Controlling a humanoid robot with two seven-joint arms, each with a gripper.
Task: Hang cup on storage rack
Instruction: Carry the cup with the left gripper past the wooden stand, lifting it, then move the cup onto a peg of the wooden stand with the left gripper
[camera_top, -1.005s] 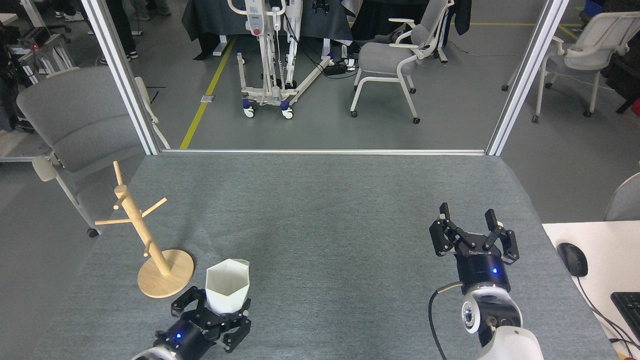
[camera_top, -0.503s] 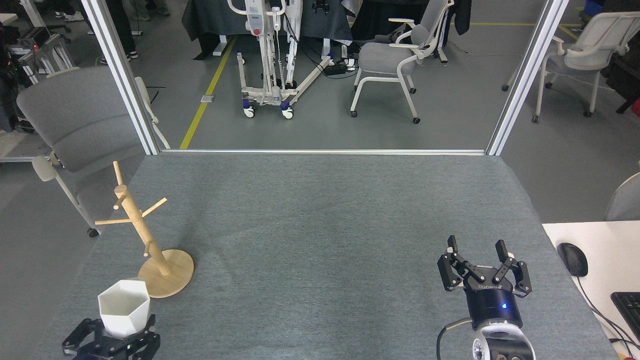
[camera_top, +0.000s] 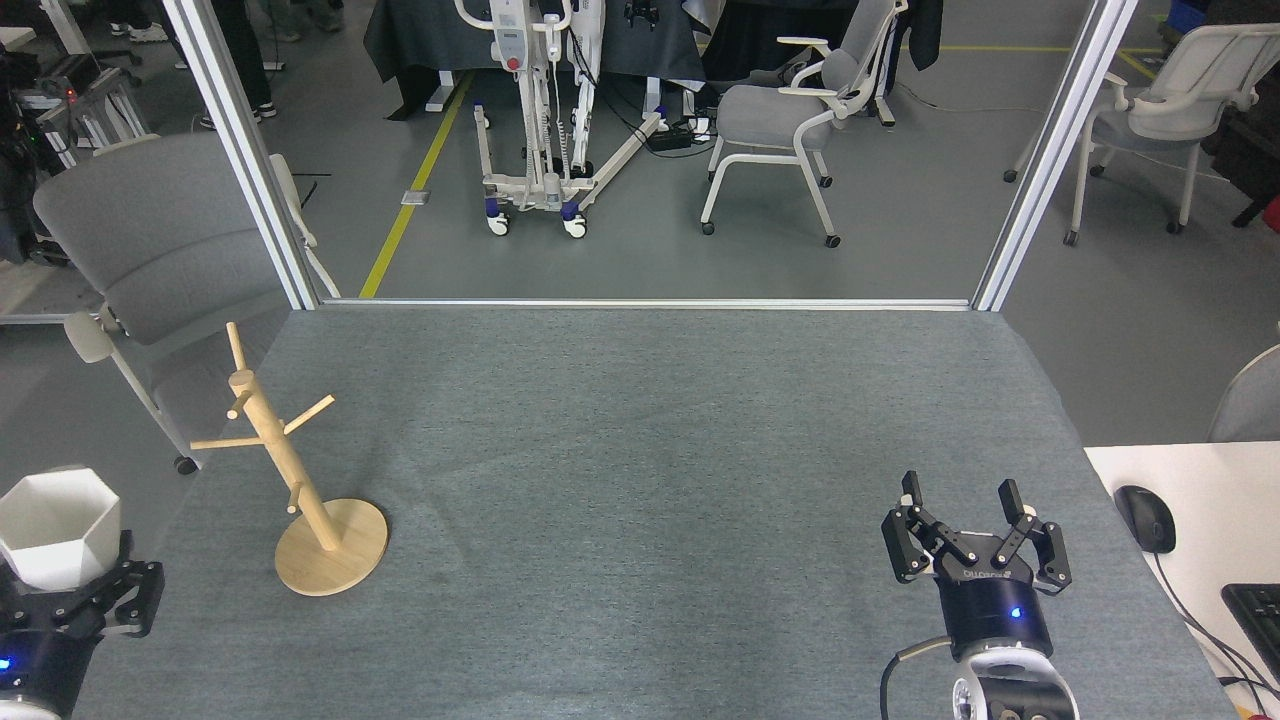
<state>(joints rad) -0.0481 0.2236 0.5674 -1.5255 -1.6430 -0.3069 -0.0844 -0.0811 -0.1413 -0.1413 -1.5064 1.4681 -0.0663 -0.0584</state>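
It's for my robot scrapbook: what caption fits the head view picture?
Left tool holds a faceted white cup beside the wooden peg rack; right tool waits open.

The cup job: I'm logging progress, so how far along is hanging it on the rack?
Done: the matte white faceted cup is off the table, gripped upright in the left gripper at the view's left edge. In hand: carrying it, beside and apart from the light wooden mug-tree storage rack. Left: every peg is bare, so the cup must still be hooked on. The right gripper is open and empty.
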